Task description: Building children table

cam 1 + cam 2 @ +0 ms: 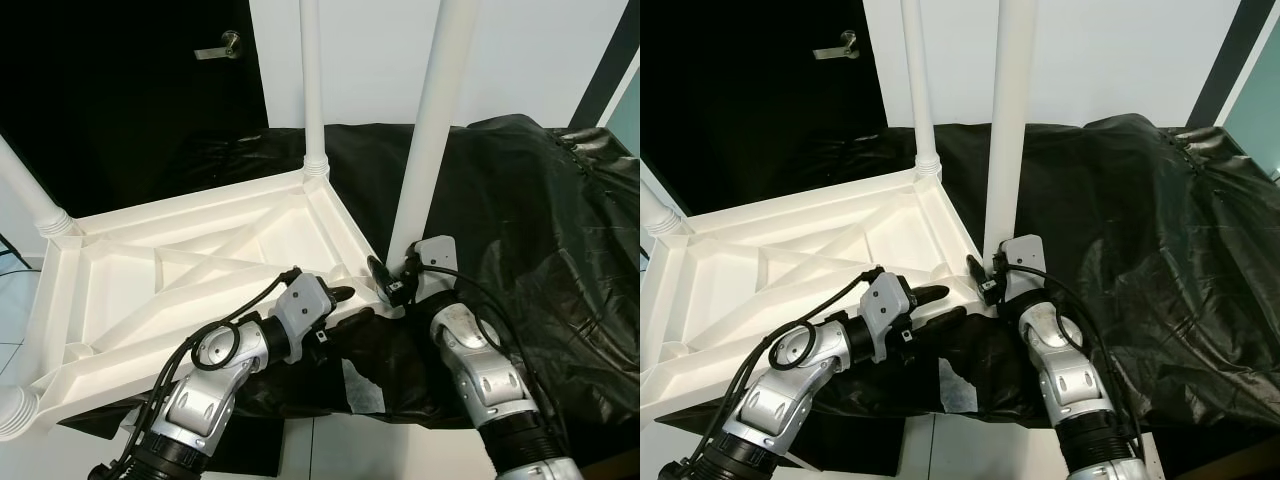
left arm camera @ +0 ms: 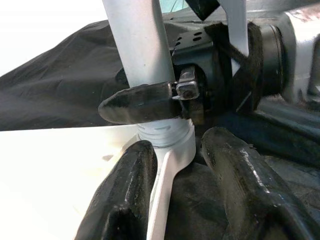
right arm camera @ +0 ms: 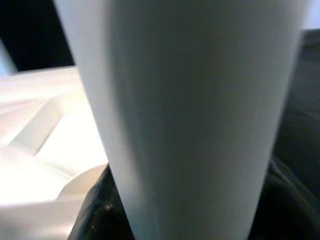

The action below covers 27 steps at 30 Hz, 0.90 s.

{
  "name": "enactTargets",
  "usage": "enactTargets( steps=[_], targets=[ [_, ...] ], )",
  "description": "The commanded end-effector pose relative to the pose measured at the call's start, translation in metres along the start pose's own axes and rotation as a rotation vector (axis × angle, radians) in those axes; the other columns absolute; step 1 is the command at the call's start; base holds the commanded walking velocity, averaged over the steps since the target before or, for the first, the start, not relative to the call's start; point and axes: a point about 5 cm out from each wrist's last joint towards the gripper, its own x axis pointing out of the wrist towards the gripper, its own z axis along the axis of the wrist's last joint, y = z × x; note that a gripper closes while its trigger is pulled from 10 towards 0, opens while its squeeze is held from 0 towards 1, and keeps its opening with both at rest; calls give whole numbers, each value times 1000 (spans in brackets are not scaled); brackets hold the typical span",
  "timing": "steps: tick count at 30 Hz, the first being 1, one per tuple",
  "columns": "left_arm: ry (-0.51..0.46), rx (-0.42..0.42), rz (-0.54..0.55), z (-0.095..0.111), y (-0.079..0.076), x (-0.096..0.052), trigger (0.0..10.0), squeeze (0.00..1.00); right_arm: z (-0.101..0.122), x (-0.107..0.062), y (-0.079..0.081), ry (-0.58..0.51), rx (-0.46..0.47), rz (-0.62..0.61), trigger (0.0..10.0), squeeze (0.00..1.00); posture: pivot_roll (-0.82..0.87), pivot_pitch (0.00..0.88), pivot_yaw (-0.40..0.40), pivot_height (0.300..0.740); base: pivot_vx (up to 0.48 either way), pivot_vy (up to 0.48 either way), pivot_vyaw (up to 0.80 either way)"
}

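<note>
Right gripper [image 1: 392,276] clamped on upright leg [image 1: 432,120] base | left gripper [image 1: 345,304] spread, straddling tabletop [image 1: 190,265] corner

One upturned white table top [image 1: 200,270] is lying on one black sheet [image 1: 540,230]. Four white legs are showing on it: two are standing upright, the near leg [image 1: 432,120] and the far leg [image 1: 311,90], while two more are angling off at the robot's left, an upper leg [image 1: 30,195] and a lower leg [image 1: 15,410]. Two grippers are showing, the left gripper [image 1: 345,305] and the right gripper [image 1: 392,278], each bearing two black fingers. One dark door [image 1: 130,90] is carrying one handle [image 1: 220,46].
</note>
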Motion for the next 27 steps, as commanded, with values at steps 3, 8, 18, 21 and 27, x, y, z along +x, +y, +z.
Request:
enactTargets(
  steps=[3, 8, 18, 21, 27],
  targets=[
    [17, 3, 23, -3, 5, -3, 10000, 0, -19, -7, -5, 97, 29, -174, 10000, 0, -37, 0, 49, 740, 0, 0, 0],
    [14, 6, 30, -2, 8, -3, 10000, 0, -17, -7, -1, 91, 39, -181, 10000, 0, -43, 0, 54, 740, 0, 0, 0],
    [1, 15, 31, 1, 12, 1, 10000, 0, -6, -6, -1, 45, 19, -134, 10000, 231, -60, 0, 62, 740, 0, 0, 0],
    [0, 16, 28, 2, 12, 2, 10000, 0, -1, -7, -4, 17, 11, -89, 10000, 1000, -62, 0, 56, 740, 0, 0, 0],
    [-2, 10, 39, 1, 11, 1, 10000, 0, 7, -18, -18, -35, 7, 122, 10000, 0, -52, 0, 40, 740, 0, 0, 0]
  ],
)
